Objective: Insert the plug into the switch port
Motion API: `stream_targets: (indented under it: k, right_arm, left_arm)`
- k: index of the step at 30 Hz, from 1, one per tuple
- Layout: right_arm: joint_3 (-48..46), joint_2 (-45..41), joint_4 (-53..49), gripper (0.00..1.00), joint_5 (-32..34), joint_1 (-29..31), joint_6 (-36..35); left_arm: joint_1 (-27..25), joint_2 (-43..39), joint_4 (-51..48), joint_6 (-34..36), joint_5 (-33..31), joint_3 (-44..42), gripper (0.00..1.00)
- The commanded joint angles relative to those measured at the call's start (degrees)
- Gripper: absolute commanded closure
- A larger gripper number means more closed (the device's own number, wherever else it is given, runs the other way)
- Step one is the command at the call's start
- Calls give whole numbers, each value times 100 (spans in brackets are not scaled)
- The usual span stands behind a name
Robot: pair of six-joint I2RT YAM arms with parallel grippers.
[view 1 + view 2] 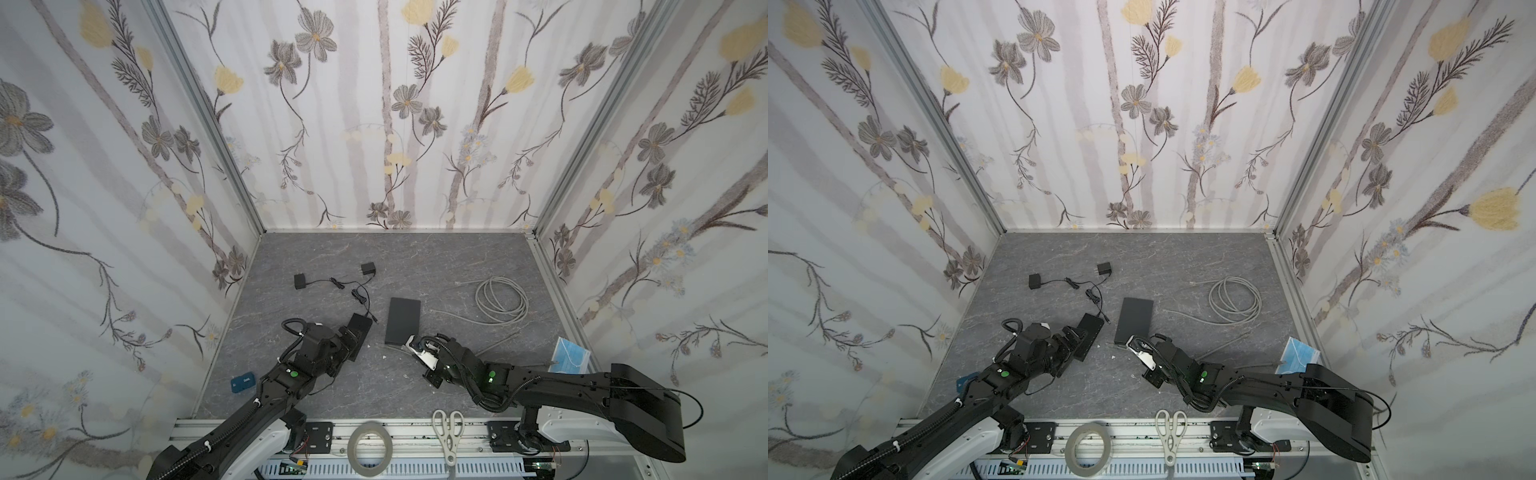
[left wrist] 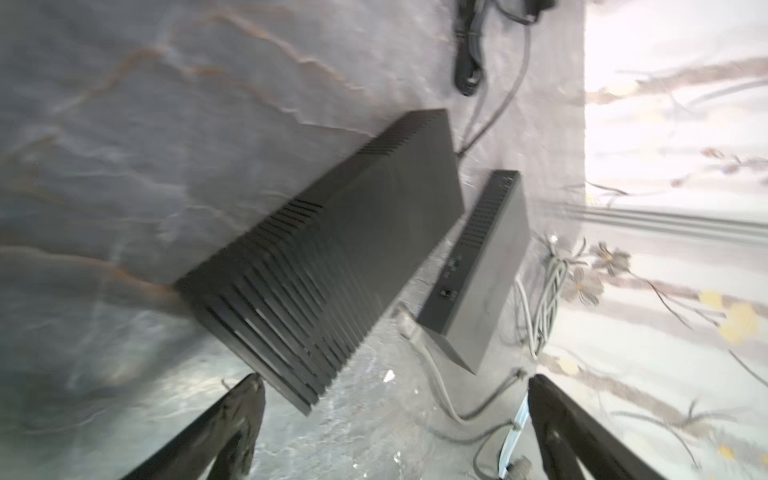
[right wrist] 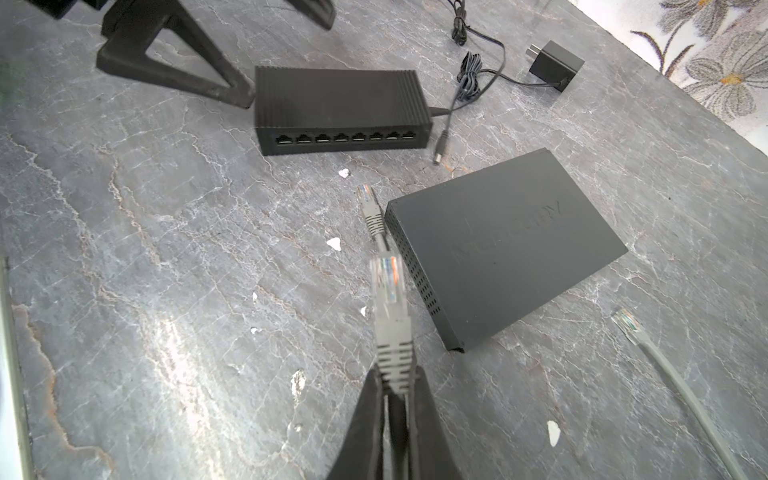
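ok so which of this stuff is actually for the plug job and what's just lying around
For the job: plug, held in the right gripper; eight-port switch.
Lying about: flat black box, power adapters, coiled grey cable, scissors, tape roll, mask pack.

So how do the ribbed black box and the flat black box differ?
The ribbed box has grooved ends; the flat box has a smooth top with faint lettering. The ribbed box shows a row of ports on its side; the flat box shows small vent holes on the side in view. Both are black and lie on the table.
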Motion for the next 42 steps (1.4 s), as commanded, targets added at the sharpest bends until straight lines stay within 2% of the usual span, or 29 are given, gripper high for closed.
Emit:
stream_targets:
  k: [1, 2, 4, 8, 11, 14, 18, 22, 24, 28, 31, 36, 42]
  right_arm:
    - [27, 8, 352, 96, -507, 15, -133]
    - [24, -9, 369, 96, -610, 18, -163]
    - [-16, -89, 438, 96, -850, 24, -228]
    - [-152, -311, 617, 95, -1275, 41, -330]
    - [-250, -444, 726, 95, -1573, 42, -385]
    - [-262, -425, 766, 94, -1890, 39, -428]
    - [-217, -362, 700, 95, -2112, 50, -492]
    - [-260, -445, 761, 95, -2377, 52, -524]
    - [-285, -470, 786, 95, -2586, 51, -548]
    - [-261, -463, 783, 94, -2917, 51, -600]
    - [-273, -542, 792, 95, -3048, 55, -619]
    - [-440, -832, 980, 94, -3235, 33, -548]
    - [-498, -980, 1012, 94, -3303, 24, -521]
  left_arm:
    - [-3, -93, -282, 1430, 526, 505, 0]
    - [1, -115, -416, 1685, 667, 612, 1]
    - [-13, -129, -366, 2104, 1098, 713, 10]
    - [-151, -89, 223, 2453, 1723, 644, 21]
    - [-599, -38, 360, 3072, 1547, 736, 22]
    - [-1245, 53, 435, 4072, 1207, 840, 27]
    - [-1994, 16, 838, 5567, 1318, 740, 29]
    - [-2437, -570, 500, 7289, 1217, 575, 33]
    - [-2500, -998, 386, 7844, 987, 412, 39]
    - [-2500, -1892, 394, 8147, 487, 34, 48]
    - [-2519, -2076, 566, 8139, 700, -166, 47]
    - [-2557, -1394, 838, 8160, 1498, -55, 44]
    - [-2569, -780, 823, 8199, 1748, 213, 44]
